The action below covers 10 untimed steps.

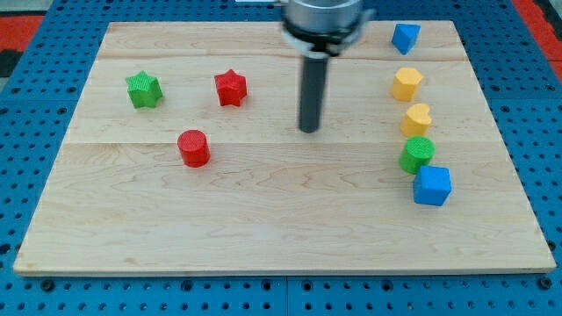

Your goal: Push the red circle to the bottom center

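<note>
Red circle (193, 147) sits left of board centre, roughly mid-height, well apart from my tip (309, 130), which rests on bare wood near the middle, toward top edge. No fingers on this rig, just the rod; touching nothing. Red star (230, 88) above circle, green star (143, 89) nearer left edge. Along right edge, top to bottom: blue block (405, 38), yellow hexagon (407, 84), yellow heart (417, 118), green cylinder (417, 154) touching blue cube (432, 185). Wooden board (281, 237).

Arm end: a broad silver-grey metal collar with a black ring beneath it, narrowing to a straight, dark cylindrical rod ending in my tip (309, 130).
</note>
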Available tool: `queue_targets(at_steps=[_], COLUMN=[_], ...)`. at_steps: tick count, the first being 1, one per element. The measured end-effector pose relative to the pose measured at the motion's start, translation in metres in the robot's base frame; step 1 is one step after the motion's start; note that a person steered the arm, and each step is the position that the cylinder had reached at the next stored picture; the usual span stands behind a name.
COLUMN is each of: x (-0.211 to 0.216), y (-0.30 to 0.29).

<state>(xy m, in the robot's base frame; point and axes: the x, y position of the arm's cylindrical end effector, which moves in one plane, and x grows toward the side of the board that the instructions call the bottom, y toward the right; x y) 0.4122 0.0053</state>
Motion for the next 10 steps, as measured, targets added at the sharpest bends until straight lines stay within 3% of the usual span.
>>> queue_targets(at_steps=[2,3,7,9,10], x=[0.000,0.007,0.077,0.106,0.124], y=[-0.139,-0.150,-0.078,-0.088,-0.053])
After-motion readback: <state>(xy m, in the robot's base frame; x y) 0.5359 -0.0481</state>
